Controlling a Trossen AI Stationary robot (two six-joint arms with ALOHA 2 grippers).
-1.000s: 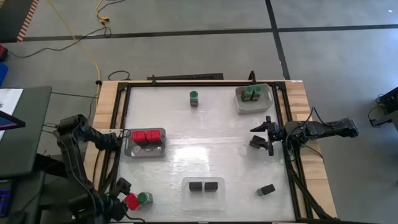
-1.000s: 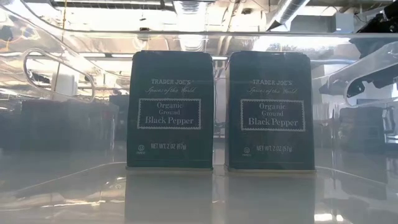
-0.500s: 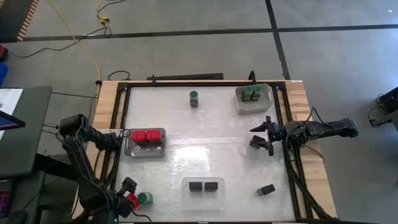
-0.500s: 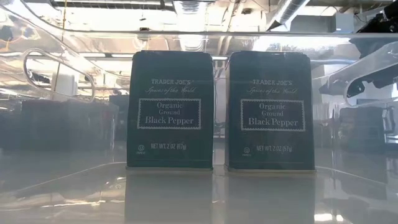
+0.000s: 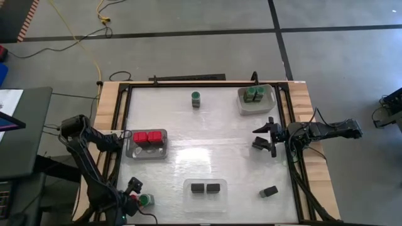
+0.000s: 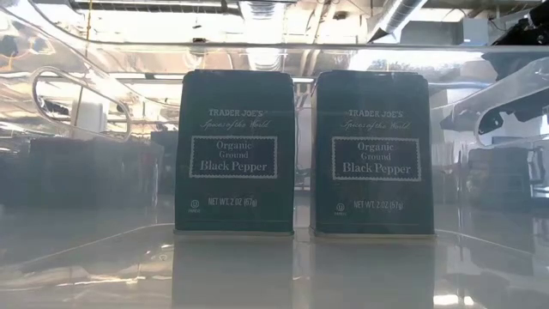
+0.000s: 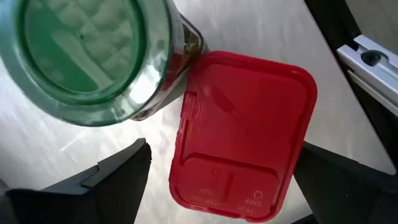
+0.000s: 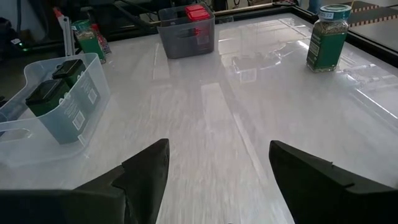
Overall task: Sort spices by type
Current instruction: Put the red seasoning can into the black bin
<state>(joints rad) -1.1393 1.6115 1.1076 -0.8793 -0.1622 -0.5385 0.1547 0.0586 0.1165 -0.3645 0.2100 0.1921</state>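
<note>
A red flat-lidded spice container (image 7: 242, 143) stands at the table's near left corner, right beside a green-lidded jar (image 7: 87, 56). My left gripper (image 7: 225, 155) is open and points down over the red container, one finger on each side of it. I see no touch. In the high view this gripper (image 5: 133, 193) hides most of the red container, with the jar (image 5: 146, 199) just right of it. My right gripper (image 5: 264, 137) waits open at the table's right edge.
A grey tray (image 5: 162, 150) at the left holds two red containers. A clear tray (image 5: 188, 187) at the near middle holds two black pepper boxes (image 6: 236, 153). A grey tray (image 5: 242, 103) at the far right holds two green jars. A lone jar (image 5: 196, 98) and a lone black box (image 5: 270, 191) stand loose.
My left gripper has come down over the red container at the near left corner and now covers most of it in the high view. The red container and the jar beside it have stayed where they were.
</note>
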